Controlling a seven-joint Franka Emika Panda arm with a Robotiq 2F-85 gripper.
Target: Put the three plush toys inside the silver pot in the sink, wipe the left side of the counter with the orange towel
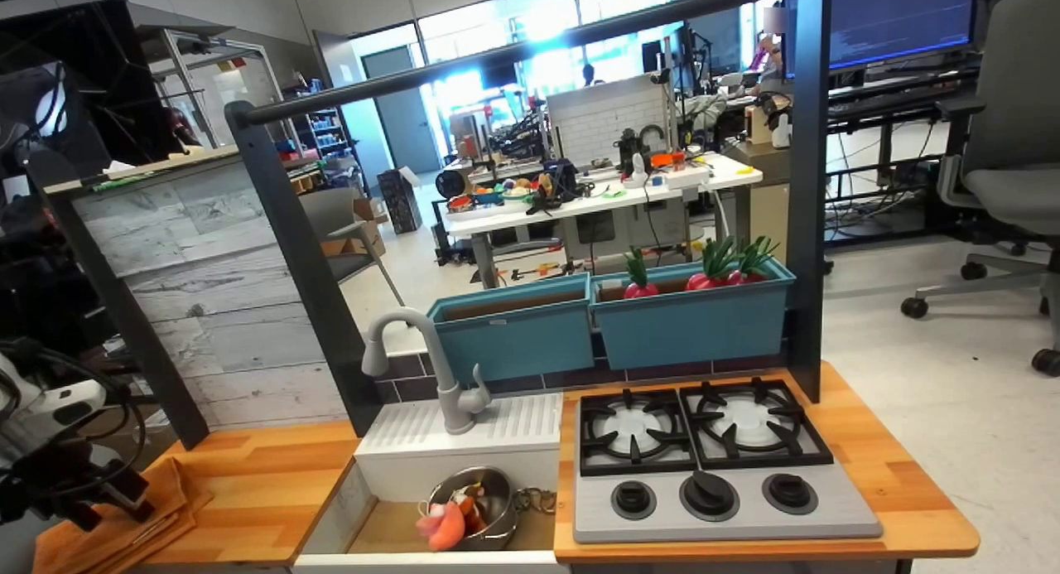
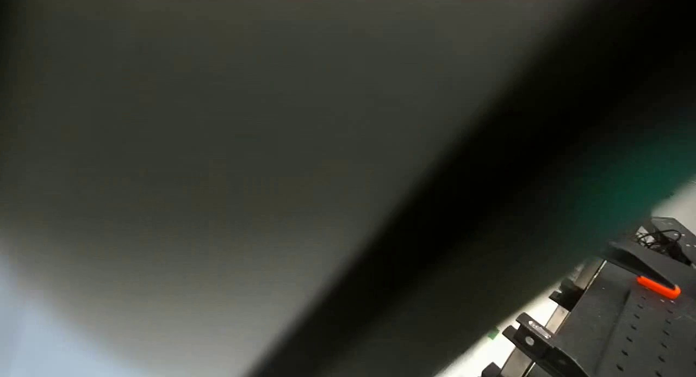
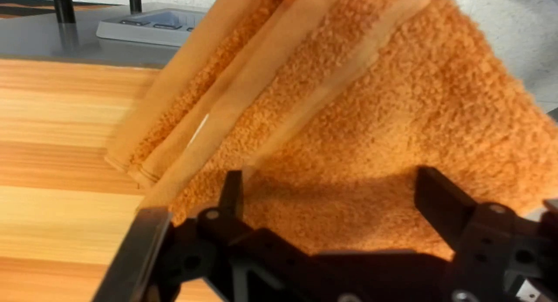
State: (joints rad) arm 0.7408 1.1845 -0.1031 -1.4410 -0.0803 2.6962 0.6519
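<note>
A folded orange towel [image 3: 370, 132] is laid at the left end of the wooden desk [image 1: 265, 466], with a black Robotiq gripper [image 3: 329, 173] positioned directly over it. The jaws are spread wide and nothing is clasped between them; whether the towel is touched by the fingertips [image 3: 232, 197] cannot be told.

In the white sink [image 1: 426, 560], a silver pot [image 1: 500, 493] is set on the tan bottom. Orange and white plush [image 1: 469, 501] is nestled inside the pot, too tightly bunched for separate toys to be counted, while a coral-pink plush toy [image 1: 445, 526] is seen lying across the near left rim, part of it past the edge. A dark chain-like item [image 1: 537, 500], too small to be identified, is placed just beside the pot on its right.

The sink is backed by a grey faucet [image 1: 455, 408] and flanked on the right by a stovetop [image 1: 720, 533], fitted with two black burner grates [image 1: 635, 454] and three black knobs [image 1: 708, 495]. Behind, two teal planter boxes [image 1: 517, 338] are lined up side by side, with red radishes [image 1: 702, 282] set in the right one. A grey office chair [image 1: 1019, 127] is seen well apart from the desk.

In an exterior view, nearly everything is blocked by a large blurred shape [image 2: 217, 148], and an orange-and-black item [image 2: 658, 288] on a dark perforated surface [image 2: 614, 328] is glimpsed at lower right.
</note>
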